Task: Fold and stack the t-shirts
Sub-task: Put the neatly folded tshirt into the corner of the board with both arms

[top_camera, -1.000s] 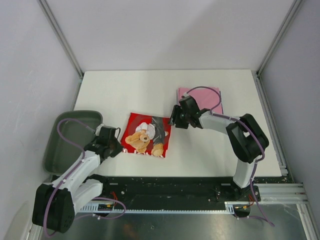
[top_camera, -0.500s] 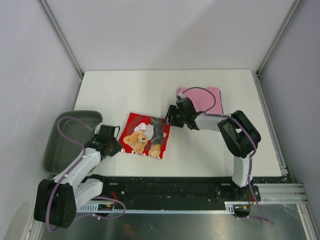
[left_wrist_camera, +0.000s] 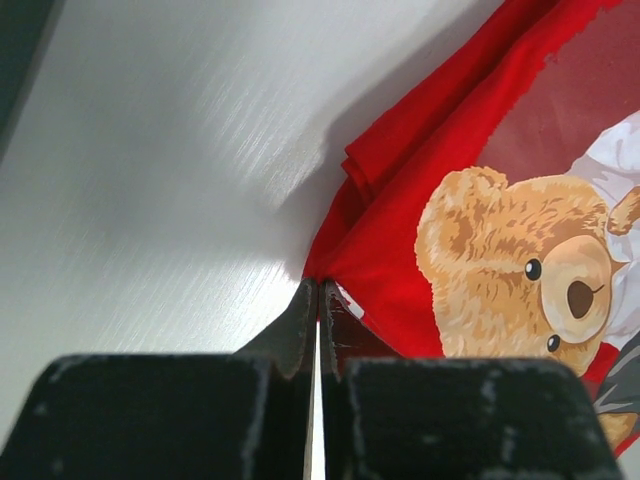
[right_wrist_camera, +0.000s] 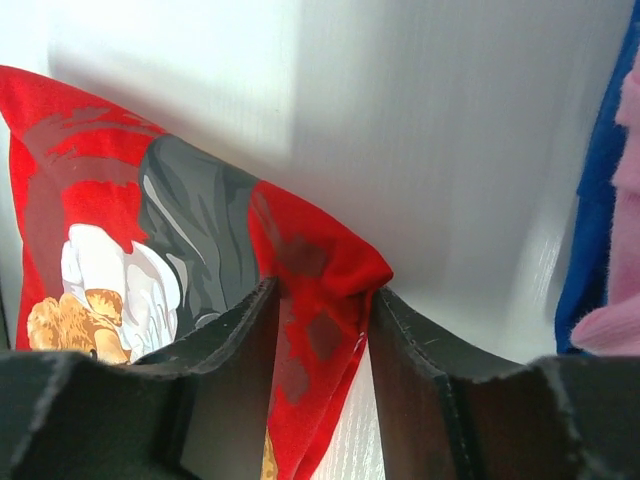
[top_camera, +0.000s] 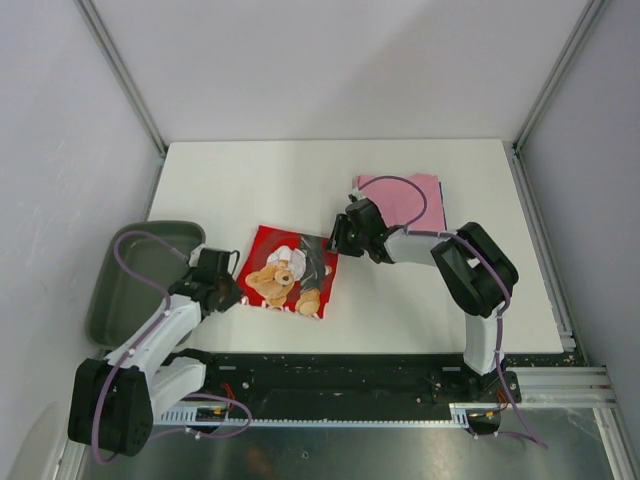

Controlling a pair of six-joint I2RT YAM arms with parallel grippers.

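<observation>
At two corners of one red t-shirt, both grippers have cloth between their fingers. The left gripper is squeezed tight on one corner, and the right gripper is closing on another. Past the right fingers, one pink t-shirt lies on one blue t-shirt. One grey-green tray sits behind the left fingers

Table bears red t-shirt and, apparently, a blue t-shirt.

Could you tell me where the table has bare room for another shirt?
Bare: the far-left table behind the red t-shirt, left of the pink t-shirt, and the near-right corner. Crowded: around the red t-shirt, between left claw and right claw.
</observation>
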